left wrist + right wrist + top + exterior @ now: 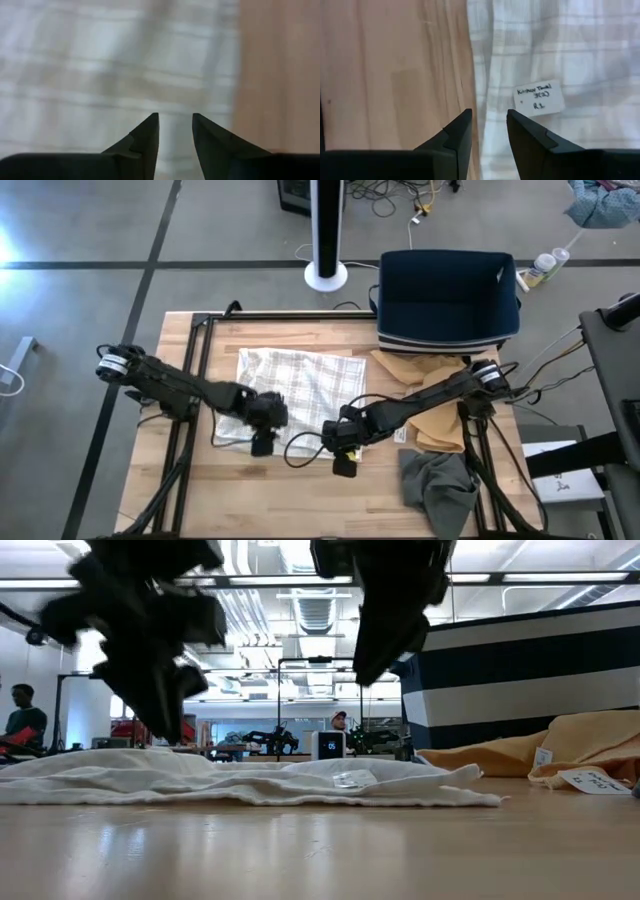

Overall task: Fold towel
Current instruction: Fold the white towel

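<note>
My towel (310, 385) is white with faint grey checks and a white label (539, 98); the table (300, 500) is pale wood, the bin (447, 295) navy with white stripes, one cloth (435, 415) tan, another (438, 485) grey.

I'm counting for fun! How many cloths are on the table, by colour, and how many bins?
White checked towel: 1
Tan cloth: 1
Grey cloth: 1
Dark blue bin: 1
Total: 4

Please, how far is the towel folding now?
Done: nothing shows as folded; the towel lies spread on the table. In hand: the left gripper and the right gripper hover open above its near edge, holding nothing. Left: grasp the edge and make the folds.
</note>
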`<state>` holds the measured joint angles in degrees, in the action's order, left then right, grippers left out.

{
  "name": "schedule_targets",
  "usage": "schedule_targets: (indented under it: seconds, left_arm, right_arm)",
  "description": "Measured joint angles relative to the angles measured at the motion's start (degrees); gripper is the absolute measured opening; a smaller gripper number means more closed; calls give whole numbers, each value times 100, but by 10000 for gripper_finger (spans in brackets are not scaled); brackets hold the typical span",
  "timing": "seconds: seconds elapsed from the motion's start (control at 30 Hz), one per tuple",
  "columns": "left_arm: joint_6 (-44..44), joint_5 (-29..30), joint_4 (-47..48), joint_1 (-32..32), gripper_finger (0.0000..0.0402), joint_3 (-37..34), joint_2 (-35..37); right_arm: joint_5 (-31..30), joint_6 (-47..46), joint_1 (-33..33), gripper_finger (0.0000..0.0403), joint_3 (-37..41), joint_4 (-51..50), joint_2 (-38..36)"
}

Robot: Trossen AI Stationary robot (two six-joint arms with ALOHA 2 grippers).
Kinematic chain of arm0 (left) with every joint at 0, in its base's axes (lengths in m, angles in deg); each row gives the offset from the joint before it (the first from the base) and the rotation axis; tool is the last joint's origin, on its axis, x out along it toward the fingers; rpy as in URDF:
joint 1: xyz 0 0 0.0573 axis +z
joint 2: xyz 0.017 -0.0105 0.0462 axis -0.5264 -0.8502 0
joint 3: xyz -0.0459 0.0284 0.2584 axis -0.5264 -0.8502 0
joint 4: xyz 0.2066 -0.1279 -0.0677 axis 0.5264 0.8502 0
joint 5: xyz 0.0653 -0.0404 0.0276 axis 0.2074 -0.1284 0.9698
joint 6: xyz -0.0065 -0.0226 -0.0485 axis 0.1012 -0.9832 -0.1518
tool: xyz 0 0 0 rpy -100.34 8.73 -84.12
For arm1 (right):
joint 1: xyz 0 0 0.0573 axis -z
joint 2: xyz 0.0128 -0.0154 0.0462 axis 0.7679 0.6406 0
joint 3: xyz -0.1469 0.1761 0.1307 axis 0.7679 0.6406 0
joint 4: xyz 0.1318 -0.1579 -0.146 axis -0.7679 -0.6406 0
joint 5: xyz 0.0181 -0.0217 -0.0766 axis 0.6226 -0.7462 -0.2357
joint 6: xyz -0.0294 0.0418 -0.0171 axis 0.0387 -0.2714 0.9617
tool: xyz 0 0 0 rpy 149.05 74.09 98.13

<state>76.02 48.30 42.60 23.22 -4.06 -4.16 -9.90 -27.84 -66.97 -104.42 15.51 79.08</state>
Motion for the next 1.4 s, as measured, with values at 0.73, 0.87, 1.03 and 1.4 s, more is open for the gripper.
schedule_targets:
  seconds: [0.73,0.87,1.03,1.4]
  left_arm:
    - [-2020,-593,-2186,-379,75,-1658,-10]
    - [-2631,-605,-2064,-835,75,-1369,-32]
    - [-2192,-513,-1558,-733,75,-507,31]
    - [-273,-63,865,585,75,-111,52]
  right_arm:
    - [356,1855,1269,126,469,-399,715]
    - [66,2373,1755,120,483,-748,601]
    - [-1,2360,2048,115,493,-745,220]
    - [487,906,1042,128,598,409,23]
